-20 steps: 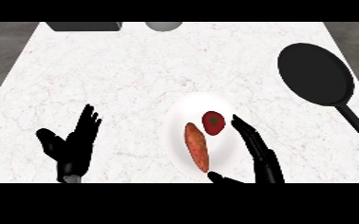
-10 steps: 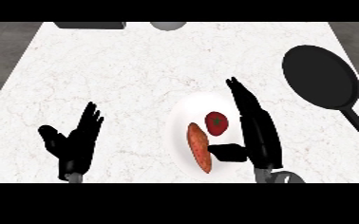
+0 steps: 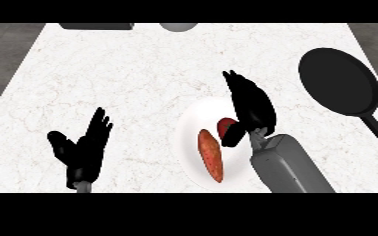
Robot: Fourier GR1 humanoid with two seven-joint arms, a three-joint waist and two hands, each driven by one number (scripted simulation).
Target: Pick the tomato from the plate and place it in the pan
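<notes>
White marbled counter point(image 3: 133, 80) fills the view, with a dark grey block point(image 3: 96, 26) and a grey round object point(image 3: 178, 26) at its far edge. On the near right of the middle sits a white plate point(image 3: 190, 130), holding a long orange vegetable point(image 3: 211, 155) and, just beyond it, the red tomato point(image 3: 226, 125). The right hand point(image 3: 249, 105) is over the plate's right side, fingers stretched out straight toward the far edge, thumb angled down beside the tomato; the hand covers part of the tomato, and I cannot tell whether it touches it. The black pan point(image 3: 338, 87) lies at the right, well apart from the plate, its handle running toward the near right edge. The left hand point(image 3: 83, 147) rests at the near left, fingers straight and spread.
</notes>
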